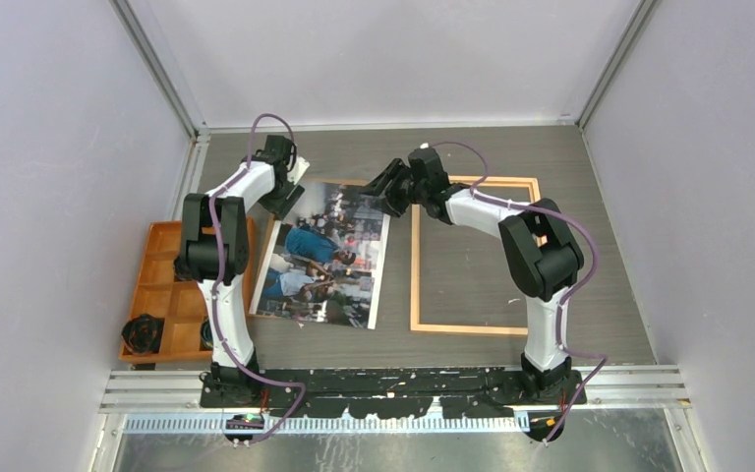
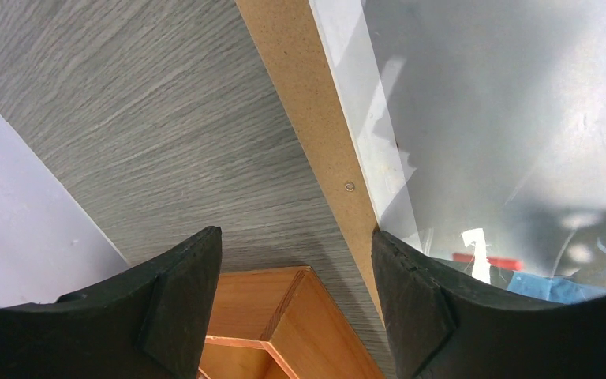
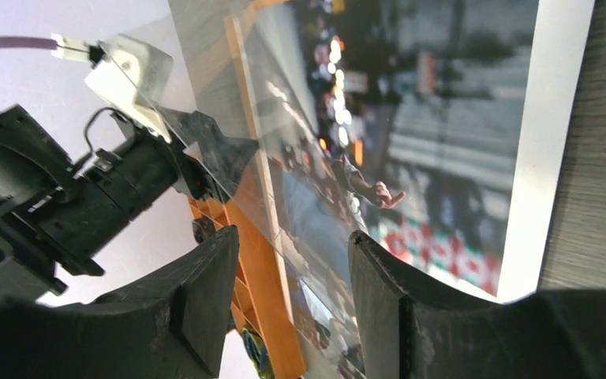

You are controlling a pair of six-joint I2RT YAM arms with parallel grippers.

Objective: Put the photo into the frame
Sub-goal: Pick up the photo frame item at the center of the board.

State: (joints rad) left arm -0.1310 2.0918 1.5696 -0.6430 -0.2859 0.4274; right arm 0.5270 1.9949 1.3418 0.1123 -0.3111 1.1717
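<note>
The photo, a colourful crowd scene, lies face up left of centre on a brown backing board, under a clear sheet. The frame of light-orange wood lies empty to its right. My left gripper is open at the photo's far left corner. In the left wrist view its right finger sits at the sheet's edge. My right gripper is open at the photo's far right corner. In the right wrist view the photo and the sheet's edge show between its fingers.
An orange compartment tray stands left of the photo and holds dark items; its corner shows in the left wrist view. Grey walls close in the table on three sides.
</note>
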